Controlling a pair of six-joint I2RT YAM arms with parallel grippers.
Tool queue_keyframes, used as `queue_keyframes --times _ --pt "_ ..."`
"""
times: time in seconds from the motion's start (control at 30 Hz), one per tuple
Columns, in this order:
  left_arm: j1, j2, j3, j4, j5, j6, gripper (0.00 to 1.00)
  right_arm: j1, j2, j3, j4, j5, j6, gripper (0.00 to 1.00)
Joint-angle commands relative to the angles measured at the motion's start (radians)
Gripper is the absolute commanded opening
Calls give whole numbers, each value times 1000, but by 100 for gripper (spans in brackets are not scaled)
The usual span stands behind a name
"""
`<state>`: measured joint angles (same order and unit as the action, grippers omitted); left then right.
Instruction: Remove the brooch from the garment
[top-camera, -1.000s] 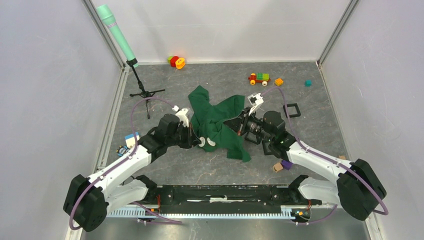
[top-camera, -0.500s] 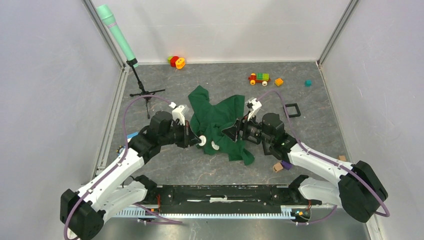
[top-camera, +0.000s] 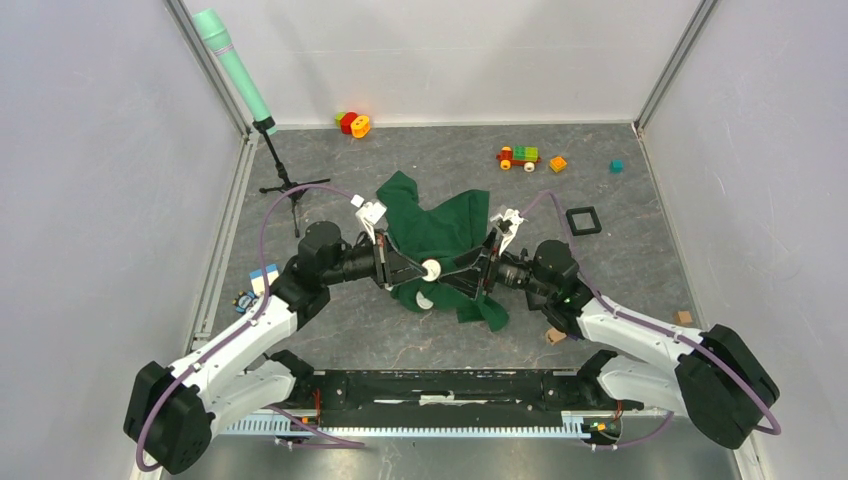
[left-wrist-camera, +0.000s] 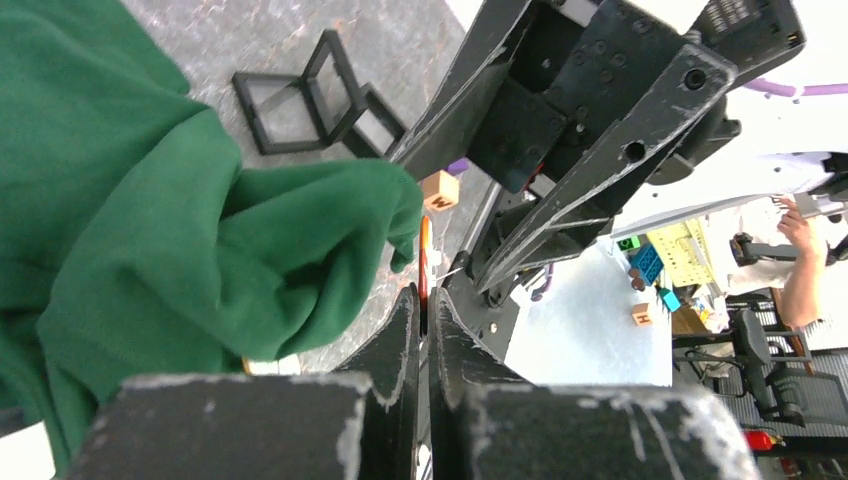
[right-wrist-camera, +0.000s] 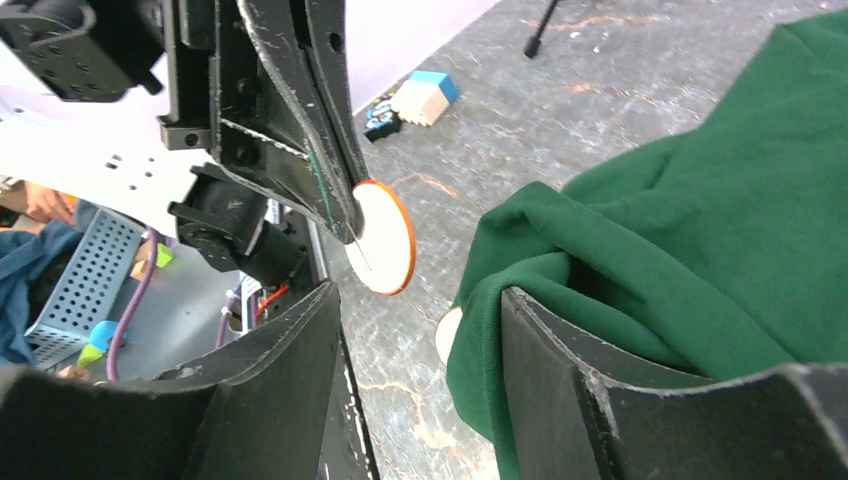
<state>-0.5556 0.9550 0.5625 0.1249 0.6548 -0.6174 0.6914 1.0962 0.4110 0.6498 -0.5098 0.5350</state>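
The green garment (top-camera: 435, 225) lies crumpled in the middle of the table. My left gripper (top-camera: 425, 268) is shut on the brooch (top-camera: 431, 268), a small white disc with an orange rim (right-wrist-camera: 383, 237). The brooch hangs in the air just off the cloth's edge. In the left wrist view only its thin orange edge (left-wrist-camera: 424, 262) shows between the closed jaws. My right gripper (top-camera: 452, 277) faces it, open, one finger against the garment's fold (right-wrist-camera: 560, 300). A second white round piece (top-camera: 425, 300) peeks from under the cloth (right-wrist-camera: 449, 333).
A black square frame (top-camera: 583, 220) lies right of the garment. A toy train (top-camera: 518, 156), orange block (top-camera: 557, 163) and teal cube (top-camera: 616, 166) sit at the back right. A microphone stand (top-camera: 285, 185) is at the back left, wooden blocks (top-camera: 555, 334) near front right.
My right gripper opened and let go of the cloth, then slid toward the front. My left gripper carried the white disc to the right and up off the garment.
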Motion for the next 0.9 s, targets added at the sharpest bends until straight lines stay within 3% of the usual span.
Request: queue_keyframes --times 0.0,0.2,0.33,0.87 --pt "4 -9 -11 157 66 -65 2 9 31 -8 215 -75 85 62" --pt "4 -31 -20 157 57 -67 2 11 88 -29 435 -116 223 54" --pt "5 -36 -18 154 63 -64 2 17 99 -23 433 -106 227 47" --pt "5 -29 -13 158 88 -59 2 26 126 3 420 -100 223 35"
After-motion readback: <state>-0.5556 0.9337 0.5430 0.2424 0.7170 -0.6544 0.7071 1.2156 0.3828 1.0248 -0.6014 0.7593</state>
